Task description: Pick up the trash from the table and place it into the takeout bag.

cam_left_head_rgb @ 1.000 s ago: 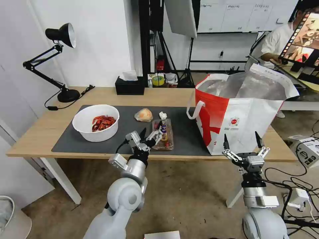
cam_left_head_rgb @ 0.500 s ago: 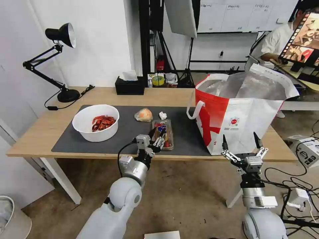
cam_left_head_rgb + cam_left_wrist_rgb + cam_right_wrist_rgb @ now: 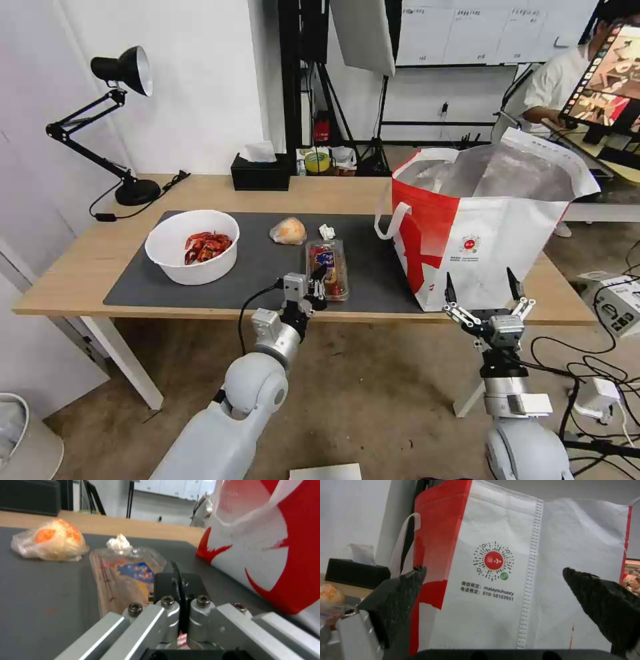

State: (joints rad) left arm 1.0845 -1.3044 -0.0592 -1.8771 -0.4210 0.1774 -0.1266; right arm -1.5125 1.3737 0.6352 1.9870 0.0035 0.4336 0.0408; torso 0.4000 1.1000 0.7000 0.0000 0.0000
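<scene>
While the right gripper (image 3: pixel 481 292) waits with its fingers spread wide, just in front of the desk's (image 3: pixel 73 273) front edge and facing the front panel of the takeout bag (image 3: pixel 490 233), the left gripper (image 3: pixel 319 283) has its jaws clenched on the near end of the clear hinged tray (image 3: pixel 328 260), at the front edge of the dark grey mat (image 3: pixel 253 267); in the left wrist view the two black pads meet tight on the tray's (image 3: pixel 123 577) near rim, its lid showing a blue and orange label. The tray lies flat on the mat, about midway along the desk's front edge; just beyond its far end sits the small tissue wad (image 3: pixel 327 231), and beside that, toward the desk's left end, the plastic-wrapped orange lump (image 3: pixel 288 231); the white bowl of crayfish shells (image 3: pixel 192 245) stands on the mat's left part, well apart from the tray. The takeout bag stands upright and open at the desk's right end, its silver lining showing and a white loop handle hanging toward the tray. A black tissue box (image 3: pixel 260 172) rests at the desk's back edge; a black desk lamp (image 3: pixel 110 127) stands at the back left corner.
</scene>
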